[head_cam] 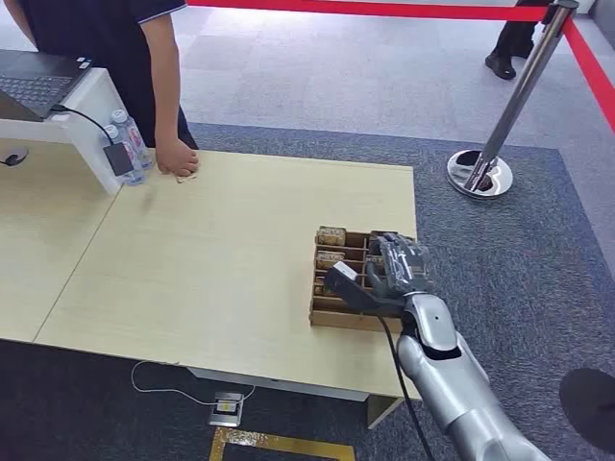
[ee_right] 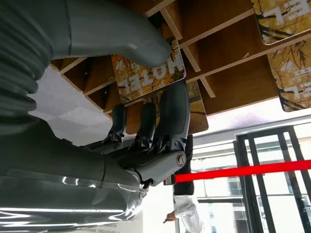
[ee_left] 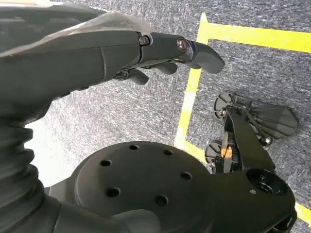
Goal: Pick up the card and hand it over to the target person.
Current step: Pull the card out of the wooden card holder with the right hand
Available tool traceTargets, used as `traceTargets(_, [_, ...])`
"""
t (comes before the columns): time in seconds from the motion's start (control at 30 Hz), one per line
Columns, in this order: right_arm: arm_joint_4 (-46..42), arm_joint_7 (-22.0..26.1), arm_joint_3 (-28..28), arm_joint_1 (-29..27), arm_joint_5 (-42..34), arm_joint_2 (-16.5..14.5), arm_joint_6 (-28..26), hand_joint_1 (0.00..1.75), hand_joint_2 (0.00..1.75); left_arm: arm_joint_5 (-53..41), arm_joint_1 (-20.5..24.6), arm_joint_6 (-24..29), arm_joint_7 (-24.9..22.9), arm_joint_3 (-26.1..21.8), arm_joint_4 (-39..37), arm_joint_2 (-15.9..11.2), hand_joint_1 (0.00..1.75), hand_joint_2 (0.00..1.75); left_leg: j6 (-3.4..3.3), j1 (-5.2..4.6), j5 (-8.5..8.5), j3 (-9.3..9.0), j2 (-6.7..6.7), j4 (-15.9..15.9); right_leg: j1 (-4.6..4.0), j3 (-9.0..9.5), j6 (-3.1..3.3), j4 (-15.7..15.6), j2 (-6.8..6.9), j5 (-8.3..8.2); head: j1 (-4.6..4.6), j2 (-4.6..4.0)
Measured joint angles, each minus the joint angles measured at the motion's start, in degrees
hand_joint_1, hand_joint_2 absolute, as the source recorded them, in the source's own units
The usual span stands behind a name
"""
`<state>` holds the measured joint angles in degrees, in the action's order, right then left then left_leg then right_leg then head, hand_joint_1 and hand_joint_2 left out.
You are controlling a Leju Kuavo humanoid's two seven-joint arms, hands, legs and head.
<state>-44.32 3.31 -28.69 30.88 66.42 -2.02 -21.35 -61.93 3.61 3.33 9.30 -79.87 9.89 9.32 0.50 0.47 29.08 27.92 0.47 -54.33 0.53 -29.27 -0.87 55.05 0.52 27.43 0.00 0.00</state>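
Observation:
A wooden slotted card box (head_cam: 330, 312) stands near the table's right front corner, with patterned cards (head_cam: 331, 234) upright in its slots. My right hand (head_cam: 391, 264) reaches into the box from the right. In the right wrist view a yellow card printed HOTEL (ee_right: 146, 75) stands in its slot between my thumb (ee_right: 121, 39) and my dark fingers (ee_right: 172, 111), which pinch it from both sides. My left hand (ee_left: 110, 53) hangs beside my body over the carpet, holding nothing, its fingers (ee_left: 198, 53) loosely stretched out. A person leans at the table's far left, one hand (head_cam: 179, 160) resting on the tabletop.
More cards (ee_right: 282, 19) sit in neighbouring slots of the box. Water bottles (head_cam: 131, 144) and a white stand with a laptop (head_cam: 33, 82) are at the far left. A steel post (head_cam: 482, 168) with red belts stands on the carpet beyond the table's right edge.

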Motion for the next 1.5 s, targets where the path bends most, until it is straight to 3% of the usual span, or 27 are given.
traceTargets(0.83, [-2.2,-2.2,2.4,-2.8,1.0,2.1,-0.5,0.95,1.75,-0.9,0.1,-0.4,0.3,0.5,0.1,-0.1,0.00,1.75,0.01,0.00,0.00,-0.08,-0.12,0.0,0.00,0.11,-0.03,0.0,0.14,0.03,0.00,0.00])
traceTargets(1.5, [0.1,-1.5,2.3,-2.4,1.4,1.2,0.2,0.98,1.75,-1.0,0.1,-0.4,0.5,0.4,0.2,0.0,0.00,1.75,0.01,0.00,0.01,-0.14,-0.07,0.0,0.00,0.15,-0.03,0.0,0.10,0.03,0.00,0.00])
